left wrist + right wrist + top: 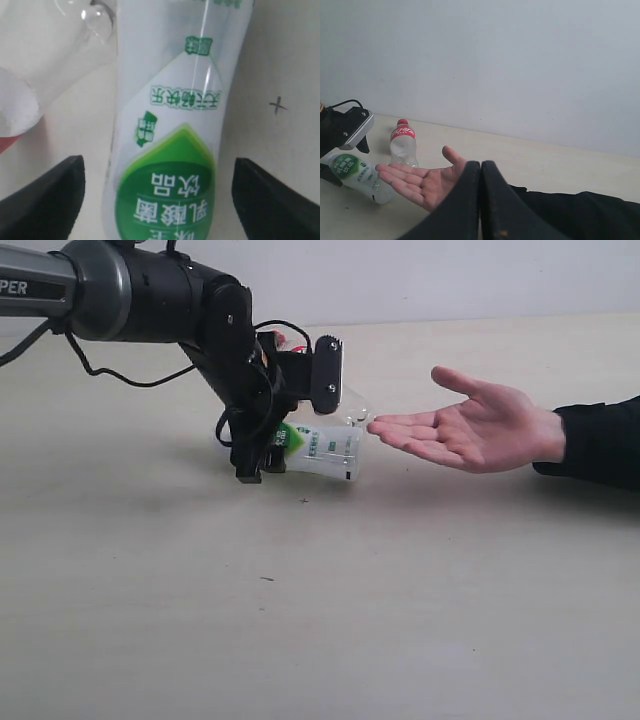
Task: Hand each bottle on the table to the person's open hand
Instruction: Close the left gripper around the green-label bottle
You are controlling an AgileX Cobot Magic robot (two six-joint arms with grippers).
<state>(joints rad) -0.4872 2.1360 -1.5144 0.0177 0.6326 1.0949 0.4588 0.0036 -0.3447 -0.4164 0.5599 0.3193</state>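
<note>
Left claw [157,167] spread, straddling green-white bottle [330,452], gaps both sides, no grip. Bottle on side, seemingly on tabletop [320,620], base near open hand [470,430]. Right claw [480,167] clenched, empty. Risk: off-centre closure, bottle slips, knocks red-label bottle [403,142].

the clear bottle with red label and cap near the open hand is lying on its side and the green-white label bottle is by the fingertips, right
Yes: the clear plastic bottle with red label and cap lies on its side on the pale beige table, per the right wrist view. The clear green-white label bottle is by the fingertips of the open hand.
</note>
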